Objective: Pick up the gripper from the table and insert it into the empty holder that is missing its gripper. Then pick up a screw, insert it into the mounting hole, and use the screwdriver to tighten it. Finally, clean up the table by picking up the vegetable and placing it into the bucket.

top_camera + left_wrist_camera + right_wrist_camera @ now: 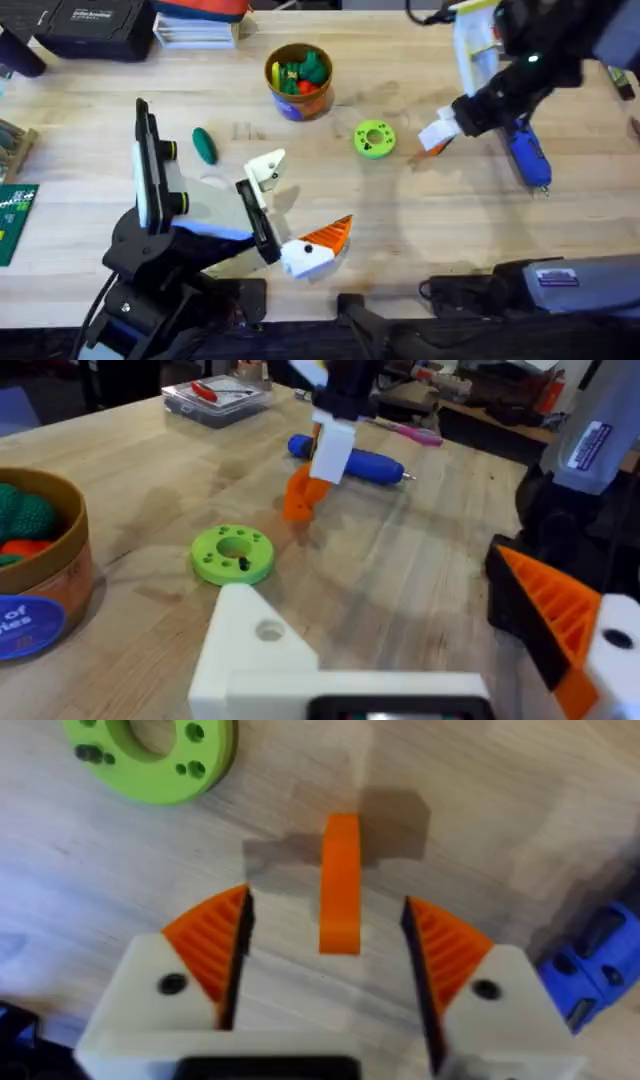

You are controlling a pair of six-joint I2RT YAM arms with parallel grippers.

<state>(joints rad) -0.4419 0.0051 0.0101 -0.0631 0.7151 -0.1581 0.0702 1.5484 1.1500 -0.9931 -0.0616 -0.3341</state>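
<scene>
Jaws of right gripper (325, 955) gape wide, straddling the gripper (340, 885) on table (500, 810); its long axis runs parallel w/ pads, centred btwn them. Green ring (150, 755) just beyond. Left gripper (290, 215) spread, holder (266, 168) bare, well apart; right arm nearer.

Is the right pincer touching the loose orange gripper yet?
Apart. The right wrist view shows the gripper lying between the open right pincer's pads, bare wood either side.

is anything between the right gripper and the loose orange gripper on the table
Nothing visible. In the right wrist view the right gripper is open, and the orange gripper lies on bare wood between its fingers. The green ring and the screwdriver sit off to either side.
</scene>
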